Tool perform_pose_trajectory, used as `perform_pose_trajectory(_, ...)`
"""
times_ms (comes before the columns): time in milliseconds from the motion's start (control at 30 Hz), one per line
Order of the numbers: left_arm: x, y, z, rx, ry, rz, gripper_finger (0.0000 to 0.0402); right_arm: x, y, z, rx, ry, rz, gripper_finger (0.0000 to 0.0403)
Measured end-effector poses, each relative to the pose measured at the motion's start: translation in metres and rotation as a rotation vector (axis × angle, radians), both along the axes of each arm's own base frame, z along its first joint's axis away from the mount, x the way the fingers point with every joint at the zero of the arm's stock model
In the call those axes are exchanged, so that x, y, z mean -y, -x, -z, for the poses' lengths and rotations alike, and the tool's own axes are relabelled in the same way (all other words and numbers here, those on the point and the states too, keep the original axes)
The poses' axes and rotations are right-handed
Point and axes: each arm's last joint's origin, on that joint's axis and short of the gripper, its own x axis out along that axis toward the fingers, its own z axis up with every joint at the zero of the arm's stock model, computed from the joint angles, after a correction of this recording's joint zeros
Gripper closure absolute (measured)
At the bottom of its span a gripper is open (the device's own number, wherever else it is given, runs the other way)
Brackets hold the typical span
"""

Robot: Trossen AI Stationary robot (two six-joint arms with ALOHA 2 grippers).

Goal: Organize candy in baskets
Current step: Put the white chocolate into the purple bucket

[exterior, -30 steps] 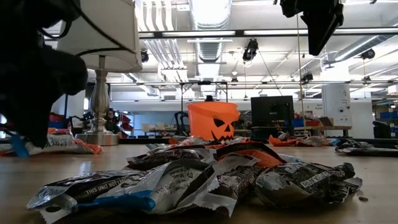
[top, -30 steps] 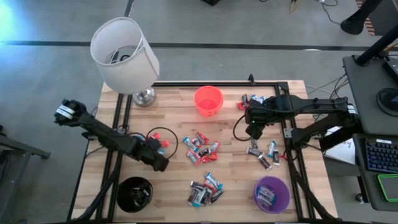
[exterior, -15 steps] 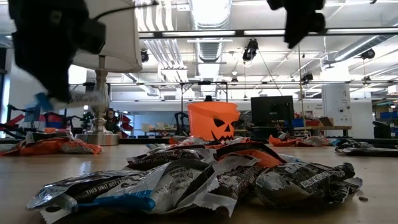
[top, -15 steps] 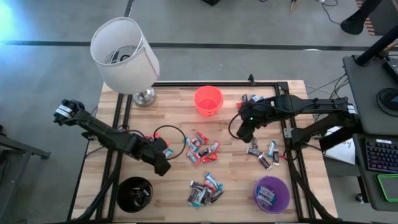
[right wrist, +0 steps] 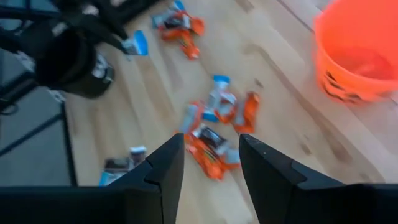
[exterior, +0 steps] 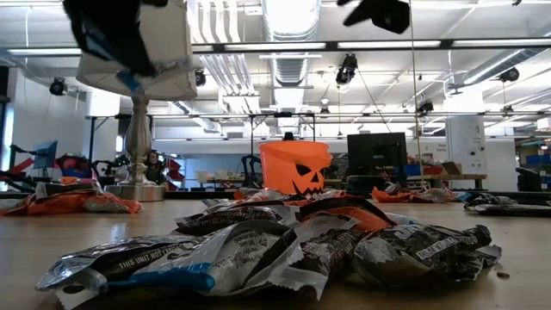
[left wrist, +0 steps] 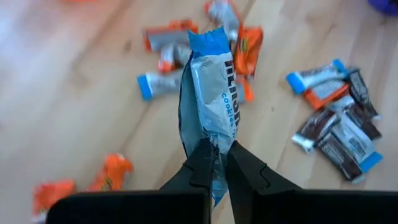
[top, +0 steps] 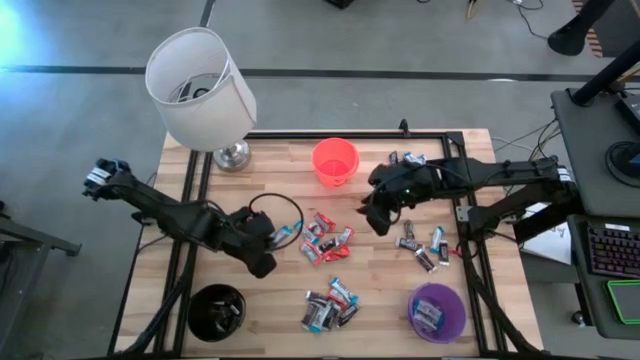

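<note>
Above the table, left tool (left wrist: 216, 163) clamps a blue-and-silver candy (left wrist: 210, 87) lettered "cookie"; right tool (right wrist: 209, 163) gapes apart.

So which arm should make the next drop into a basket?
Right, probably, after a handover: the left gripper already holds a blue-and-silver candy. The right gripper hangs open and empty above the middle pile.
</note>
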Motion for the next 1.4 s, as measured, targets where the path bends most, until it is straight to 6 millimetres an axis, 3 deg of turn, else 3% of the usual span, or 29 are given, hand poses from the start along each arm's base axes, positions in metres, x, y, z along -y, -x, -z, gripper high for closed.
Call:
perform_pose_trajectory(300,-0.006,-0.001,-0.034,0.226,-0.094,0.090,0.0400,-0.032,-0.034,0.000,0.217,0.006,-0.084,0.0252)
perform_pose_trajectory(600,-0.010,0.006,-0.063,0.422,-0.131,0.170,0.0400,-0.044,-0.063,0.014,0.250,-0.010,-0.099,0.0223)
perform_pose_trajectory(1067,-0.009,-0.002,-0.065,0.461,-0.158,0.228,0.0400,-0.051,-0.093,0.013,0.482,0.022,-0.139,0.0222)
perform_pose_trajectory(1400,-0.006,-0.009,-0.060,0.448,-0.160,0.251,0.0400,-0.049,-0.096,0.011,0.522,0.048,-0.084,0.0234)
